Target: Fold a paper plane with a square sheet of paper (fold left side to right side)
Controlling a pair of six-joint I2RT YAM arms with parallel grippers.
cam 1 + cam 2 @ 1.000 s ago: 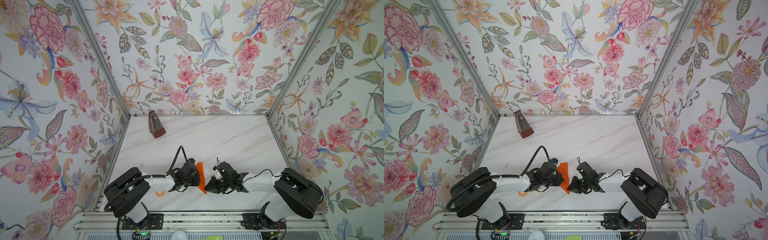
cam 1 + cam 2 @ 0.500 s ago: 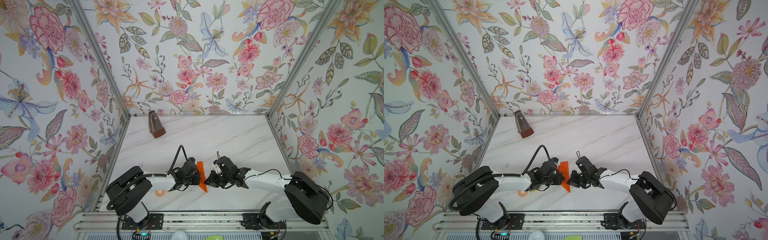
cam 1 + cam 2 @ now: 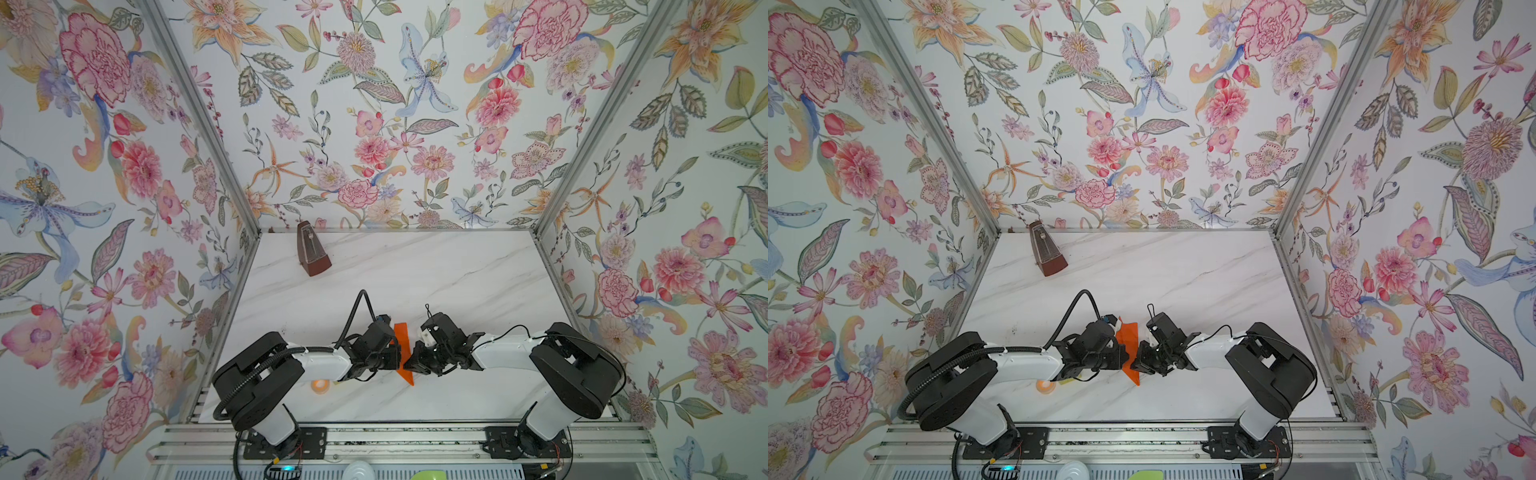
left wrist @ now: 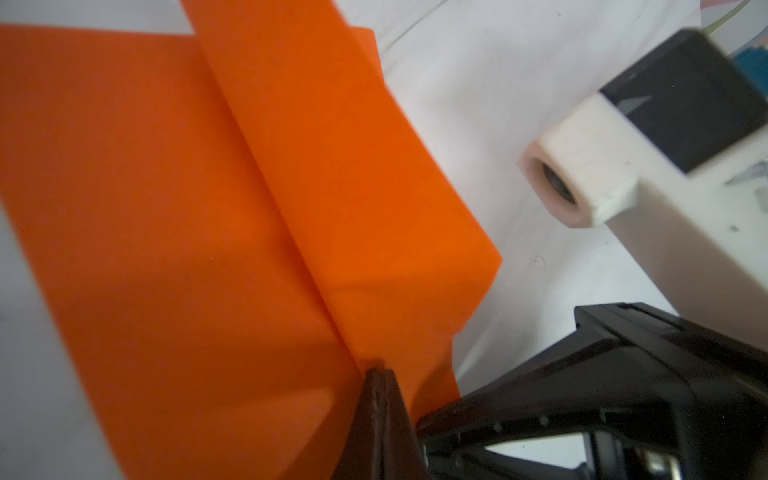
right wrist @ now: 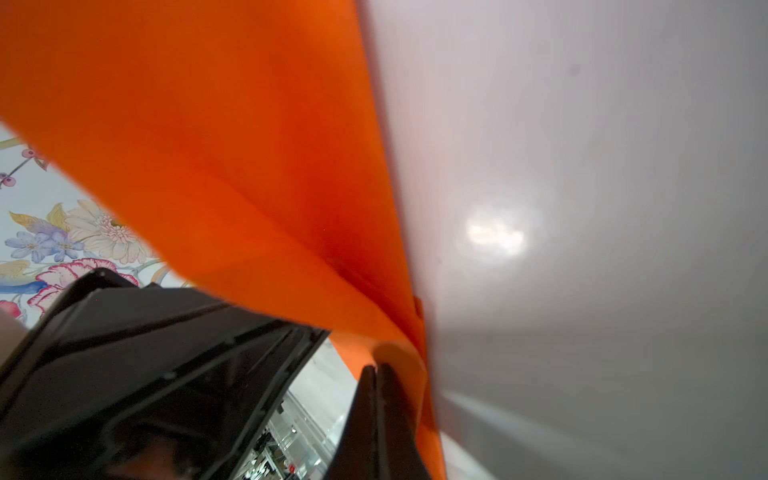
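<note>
Bright-orange paper sheet, creased lengthwise into a narrow pointed shape, sits at the front middle of your white marble-patterned table, between the two grippers. In both top views it runs front to back, pointed end toward the table's front edge; same sheet here. Whether its underside touches the table cannot be told from these angles.

Your left gripper is on the sheet's left side, fingers together. In the left wrist view the dark fingertips meet right at the end of the long raised crease and pinch the paper sheet there. One flap spreads wide on one side of the crease, a narrower flap on the other.

Your right gripper faces it from the right, also closed. In the right wrist view its fingertips are pressed together with the orange fold gathered into them. The two grippers stand just beside each other, paper between.

Elsewhere, a brown pyramid-shaped metronome stands at the back left of the table. A small orange tape ring lies near the front, partly under your left arm.
</note>
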